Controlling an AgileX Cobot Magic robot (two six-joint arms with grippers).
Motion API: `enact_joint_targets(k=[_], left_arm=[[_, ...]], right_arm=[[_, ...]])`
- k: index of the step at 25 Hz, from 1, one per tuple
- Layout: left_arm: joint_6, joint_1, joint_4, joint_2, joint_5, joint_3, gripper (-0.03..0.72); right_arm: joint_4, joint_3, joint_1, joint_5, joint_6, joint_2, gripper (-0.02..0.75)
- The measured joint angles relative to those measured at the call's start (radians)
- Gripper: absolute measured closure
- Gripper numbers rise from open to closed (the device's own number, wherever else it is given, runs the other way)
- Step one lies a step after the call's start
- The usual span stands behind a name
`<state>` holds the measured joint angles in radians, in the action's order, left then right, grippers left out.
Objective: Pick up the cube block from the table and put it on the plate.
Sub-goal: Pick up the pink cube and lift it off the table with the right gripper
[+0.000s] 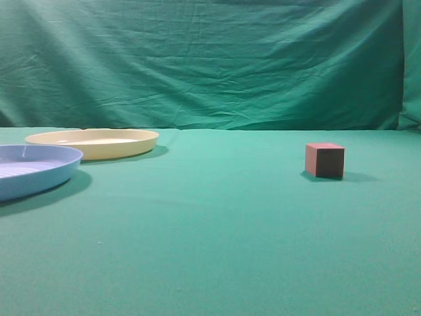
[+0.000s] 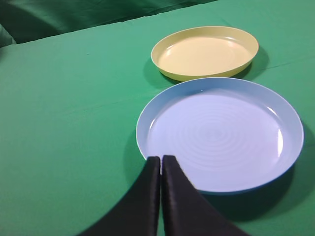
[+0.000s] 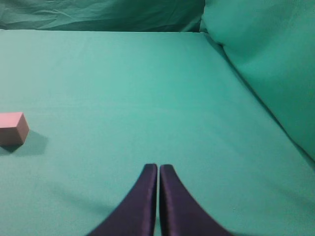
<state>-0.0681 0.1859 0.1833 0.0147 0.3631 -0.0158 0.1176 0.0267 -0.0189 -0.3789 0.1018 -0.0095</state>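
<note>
The cube block (image 1: 325, 160) is small and reddish-brown and sits on the green table (image 1: 217, 230) at the right. It also shows at the left edge of the right wrist view (image 3: 13, 128). The pale yellow plate (image 1: 92, 142) lies at the far left; in the left wrist view (image 2: 204, 51) it is empty. My left gripper (image 2: 161, 158) is shut and empty, with its tips over the near rim of the blue plate. My right gripper (image 3: 158, 166) is shut and empty, well to the right of the cube. Neither gripper shows in the exterior view.
A light blue ribbed plate (image 1: 31, 170) lies in front of the yellow one, empty in the left wrist view (image 2: 219, 132). A green cloth backdrop (image 1: 210, 59) closes the far side and rises along the right side (image 3: 266, 59).
</note>
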Motion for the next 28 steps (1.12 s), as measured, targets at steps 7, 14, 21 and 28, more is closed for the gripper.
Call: enact_joint_targets(k=[7, 14, 21, 28], left_arm=[[0.0, 0.0, 0.0, 0.0, 0.0, 0.0, 0.688], [0.0, 0.0, 0.0, 0.0, 0.0, 0.0, 0.688], [0.0, 0.0, 0.0, 0.0, 0.0, 0.0, 0.688], [0.0, 0.0, 0.0, 0.0, 0.0, 0.0, 0.688]], right_arm=[[0.0, 0.0, 0.0, 0.0, 0.0, 0.0, 0.738], [0.0, 0.0, 0.0, 0.0, 0.0, 0.0, 0.738], [0.0, 0.0, 0.0, 0.006, 0.0, 0.0, 0.738], [-0.088, 0.0, 0.0, 0.371, 0.09, 0.0, 0.738]])
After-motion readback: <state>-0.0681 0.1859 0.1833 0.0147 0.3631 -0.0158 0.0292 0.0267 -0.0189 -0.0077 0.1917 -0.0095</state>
